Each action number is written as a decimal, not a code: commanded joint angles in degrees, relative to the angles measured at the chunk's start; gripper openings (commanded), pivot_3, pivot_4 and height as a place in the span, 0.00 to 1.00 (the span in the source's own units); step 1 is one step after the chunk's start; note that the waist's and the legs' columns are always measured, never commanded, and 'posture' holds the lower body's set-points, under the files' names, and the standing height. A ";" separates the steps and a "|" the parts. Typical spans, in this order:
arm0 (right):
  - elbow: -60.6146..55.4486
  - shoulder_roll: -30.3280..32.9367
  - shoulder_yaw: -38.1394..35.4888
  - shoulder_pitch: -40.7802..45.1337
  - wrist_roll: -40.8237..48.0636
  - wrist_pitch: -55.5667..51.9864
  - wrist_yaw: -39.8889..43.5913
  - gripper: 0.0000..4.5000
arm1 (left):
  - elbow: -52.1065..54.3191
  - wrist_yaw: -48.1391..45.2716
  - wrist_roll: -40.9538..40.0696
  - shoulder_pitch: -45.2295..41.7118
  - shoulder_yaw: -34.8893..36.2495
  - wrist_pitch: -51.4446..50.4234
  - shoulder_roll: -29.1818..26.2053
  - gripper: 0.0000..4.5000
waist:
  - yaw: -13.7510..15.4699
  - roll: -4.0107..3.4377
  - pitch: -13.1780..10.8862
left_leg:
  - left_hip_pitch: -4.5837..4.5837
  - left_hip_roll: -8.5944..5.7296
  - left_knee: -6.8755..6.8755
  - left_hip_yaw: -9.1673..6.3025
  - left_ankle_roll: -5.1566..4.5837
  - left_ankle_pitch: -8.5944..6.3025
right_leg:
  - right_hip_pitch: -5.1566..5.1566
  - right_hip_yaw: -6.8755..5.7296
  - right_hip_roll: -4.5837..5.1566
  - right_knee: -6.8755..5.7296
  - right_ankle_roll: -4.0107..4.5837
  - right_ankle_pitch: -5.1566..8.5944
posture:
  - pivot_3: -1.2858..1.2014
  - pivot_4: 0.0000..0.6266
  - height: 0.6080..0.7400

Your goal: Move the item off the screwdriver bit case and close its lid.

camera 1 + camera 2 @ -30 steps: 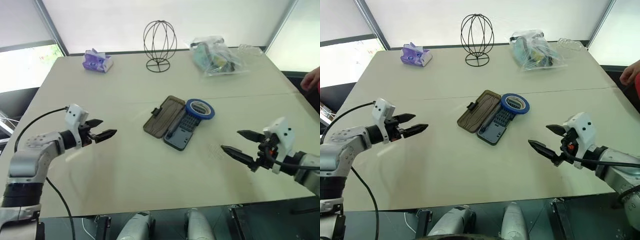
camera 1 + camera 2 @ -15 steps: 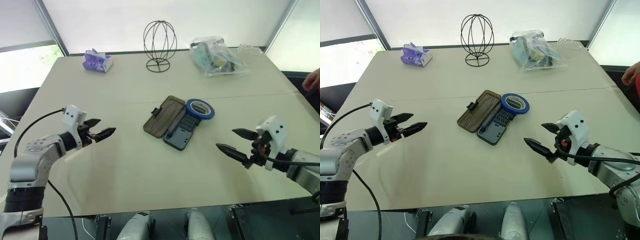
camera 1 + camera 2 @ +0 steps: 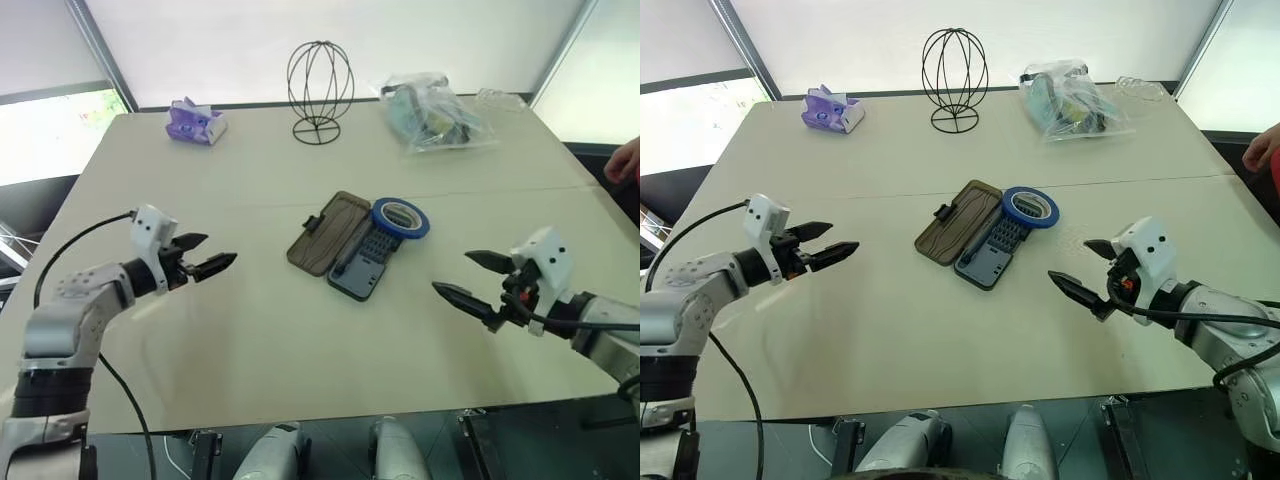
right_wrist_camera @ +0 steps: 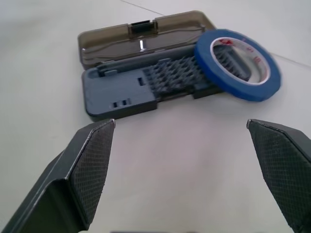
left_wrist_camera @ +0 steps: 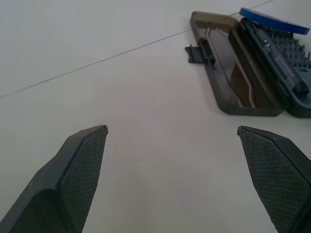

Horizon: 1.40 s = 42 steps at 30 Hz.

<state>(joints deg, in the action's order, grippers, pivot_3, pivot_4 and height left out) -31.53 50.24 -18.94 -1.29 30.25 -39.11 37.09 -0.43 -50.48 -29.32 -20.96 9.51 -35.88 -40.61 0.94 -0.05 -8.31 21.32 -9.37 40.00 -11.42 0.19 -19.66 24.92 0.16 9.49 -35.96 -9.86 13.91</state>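
Where it lay before — tape ring (image 3: 400, 217) atop case (image 3: 343, 246).

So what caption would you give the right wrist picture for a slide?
Open right end effector facing the open screwdriver bit case, blue tape ring leaning on its tray.

On the table (image 3: 250, 330) lay one open screwdriver bit case (image 3: 345, 247), one blue tape ring (image 3: 400, 217), one black wire globe stand (image 3: 319, 90), one clear plastic bag (image 3: 433, 113) of items and one small purple packet (image 3: 194, 121); two grippers (image 3: 212, 264) (image 3: 468, 279) were present
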 commanded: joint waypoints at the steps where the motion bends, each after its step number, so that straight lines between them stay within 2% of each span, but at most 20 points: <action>1: 10.78 6.21 8.81 5.27 -17.28 19.91 3.01 1.00 | -0.34 -9.42 -2.60 -8.27 -4.77 -2.34 -1.66 0.99 | -0.04 0.04 -0.02 | 0.00 -0.02 0.03 0.04 0.00 0.00 | 0.01 -0.01 0.00 -0.01 0.00 0.00 | 0.52 0.24 1.00; 4: 22.45 7.03 16.36 13.12 -26.81 33.19 3.67 1.00 | -3.14 -14.39 -1.88 -14.36 -8.19 -2.53 -1.59 0.99 | -0.45 0.03 -0.03 | -0.01 -0.01 0.03 0.12 0.00 0.00 | 0.10 -0.01 0.00 -0.07 -0.01 0.00 | 0.52 0.24 1.00; 7: 33.22 4.07 22.36 20.76 -34.07 41.95 1.82 1.00 | -3.99 -17.92 -2.14 -18.34 -9.92 -3.36 -1.77 0.99 | -1.55 0.04 -0.03 | 0.03 0.07 -0.12 0.23 0.01 0.00 | 0.32 0.00 0.01 -0.13 -0.01 0.00 | 0.52 0.24 1.00; 10: 40.39 0.48 25.41 24.07 -38.04 47.62 -0.16 1.00 | -2.61 -20.15 -2.59 -19.15 -10.41 -4.12 -2.49 0.99 | -2.22 0.04 -0.03 | 0.06 0.10 -0.23 0.27 0.02 0.00 | 0.43 0.00 0.01 -0.15 -0.01 0.00 | 0.52 0.24 1.00; 20: 54.05 -10.66 29.08 29.73 -47.57 55.78 -12.11 1.00 | 2.74 -12.74 -3.96 -13.55 -6.89 -6.34 -0.03 0.99 | -2.13 0.03 -0.03 | 0.02 0.12 -0.20 0.31 0.02 0.00 | 0.44 0.04 -0.05 -0.16 0.01 -0.02 | 0.52 0.24 1.00; 28: 67.36 -13.93 33.53 37.30 -57.04 61.14 -22.57 1.00 | 5.05 -10.47 -4.53 -10.95 -6.29 -6.82 0.07 0.99 | -2.09 0.03 -0.03 | 0.00 0.11 -0.16 0.32 0.02 0.01 | 0.41 0.08 -0.08 -0.17 0.02 -0.02 | 0.52 0.24 1.00; 30: 69.74 -14.30 34.62 38.47 -58.23 62.41 -23.58 0.88 | 5.37 -9.81 -4.80 -10.67 -6.16 -6.90 0.15 1.00 | -2.08 0.03 -0.03 | 0.00 0.11 -0.15 0.33 0.03 0.01 | 0.41 0.10 -0.08 -0.17 0.02 -0.02 | 0.52 0.24 1.00; 32: 70.77 -14.36 35.27 38.74 -58.66 63.18 -23.63 0.72 | 5.87 -9.34 -5.09 -10.13 -5.97 -7.00 0.13 1.00 | -2.08 0.03 -0.03 | 0.00 0.11 -0.15 0.32 0.02 0.01 | 0.41 0.11 -0.08 -0.18 0.02 -0.02 | 0.52 0.24 1.00; 38: 70.29 -13.23 35.61 37.39 -58.84 64.35 -22.95 0.04 | 6.72 -8.18 -5.35 -9.14 -5.43 -7.35 0.21 1.00 | -2.10 0.05 -0.02 | -0.01 0.11 -0.16 0.32 0.03 0.01 | 0.42 0.13 -0.09 -0.18 0.02 -0.02 | 0.52 0.24 1.00; 39: 69.74 -12.98 35.49 36.98 -58.80 64.29 -22.78 0.01 | 6.79 -8.01 -5.37 -9.11 -5.45 -7.36 0.30 1.00 | -2.08 0.05 -0.02 | -0.01 0.11 -0.15 0.32 0.03 0.01 | 0.40 0.13 -0.10 -0.18 0.02 -0.02 | 0.52 0.24 1.00; 42: 67.11 -12.11 34.64 35.57 -58.80 63.22 -22.90 0.01 | 6.69 -7.57 -5.47 -9.16 -5.77 -7.15 0.63 1.00 | -2.08 0.05 -0.02 | -0.01 0.11 -0.16 0.30 0.03 0.01 | 0.41 0.14 -0.11 -0.18 0.02 -0.02 | 0.52 0.24 1.00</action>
<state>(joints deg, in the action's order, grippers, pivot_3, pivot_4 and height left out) 37.18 37.23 16.32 35.75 -28.43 24.83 13.75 4.68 -58.38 -33.97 -29.64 1.73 -43.43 -39.94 -1.14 0.00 -8.33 21.31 -9.26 39.83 -11.12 0.22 -19.66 25.33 0.31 9.38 -36.15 -9.84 13.89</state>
